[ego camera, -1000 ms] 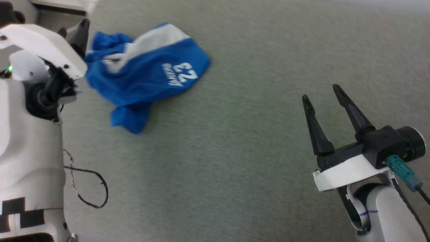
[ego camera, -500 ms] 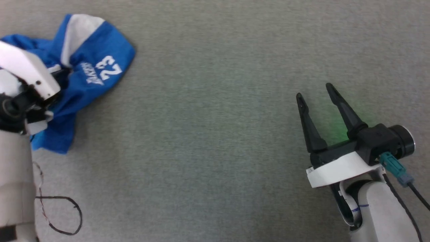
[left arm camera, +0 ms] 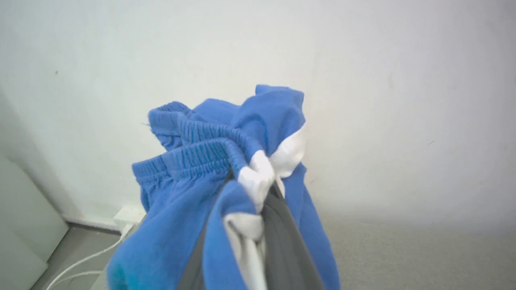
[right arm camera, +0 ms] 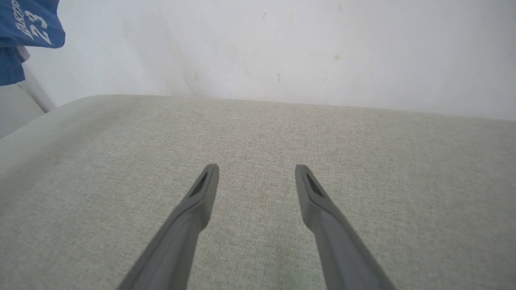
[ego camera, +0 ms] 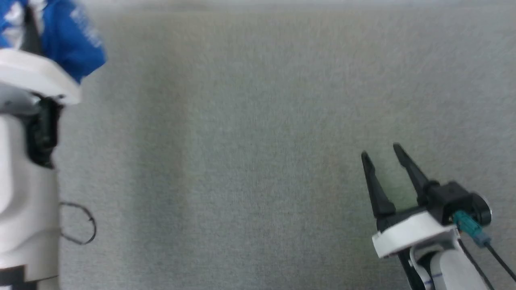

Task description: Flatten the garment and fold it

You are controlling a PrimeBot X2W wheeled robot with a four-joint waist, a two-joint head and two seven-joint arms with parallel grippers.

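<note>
The garment [ego camera: 74, 46] is hanging bunched at the far left, lifted clear of the grey cloth-covered desk [ego camera: 250, 161]. The left jaws are clamping on its gathered waistband [left arm camera: 201, 153], beside a white stripe. Its length is trailing down from that pinch, the leg marked "23" [right arm camera: 32, 24] dangling free. The left arm [ego camera: 24, 169] is reaching up along the left edge. The right jaws are standing apart and empty at the near right, tips pointing far and slightly left. The garment is well apart from them, so catching a second corner is probably going to take the right arm [ego camera: 447, 266] a long diagonal reach.
</note>
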